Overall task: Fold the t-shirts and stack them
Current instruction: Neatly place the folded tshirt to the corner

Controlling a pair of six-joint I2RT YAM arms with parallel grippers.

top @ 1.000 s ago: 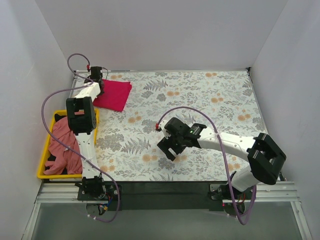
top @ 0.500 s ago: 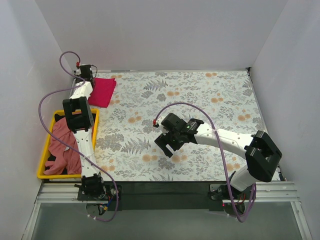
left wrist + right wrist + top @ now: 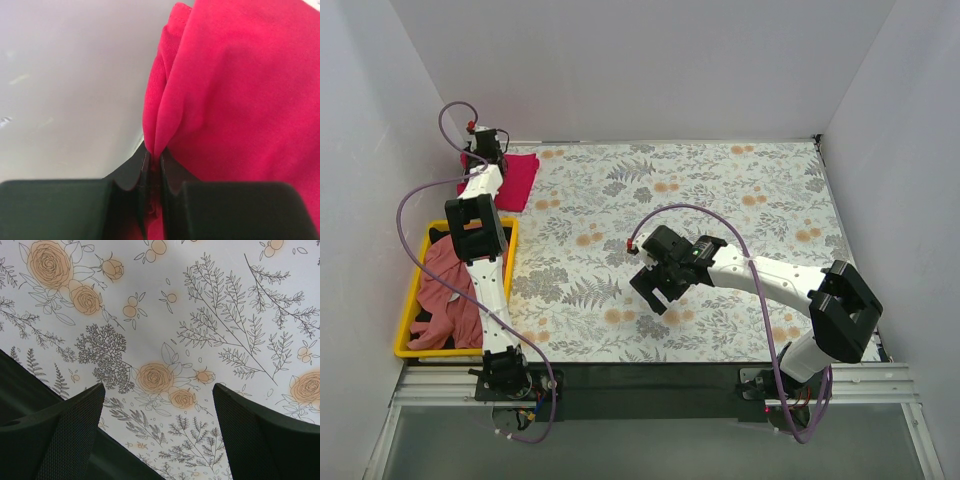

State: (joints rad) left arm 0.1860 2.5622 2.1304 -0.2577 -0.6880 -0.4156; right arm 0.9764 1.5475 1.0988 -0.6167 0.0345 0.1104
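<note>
The table (image 3: 740,220) is carrying a floral-printed covering across its whole top. The bright magenta-red t-shirt (image 3: 518,180) is lying folded in the far left corner, reaching the table's left edge. The yellow bin (image 3: 430,352) is sitting along the left edge, on the near side of that shirt.

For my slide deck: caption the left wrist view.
Left hand shut, pinching a fold of the bright magenta-red cloth t-shirt.
</note>
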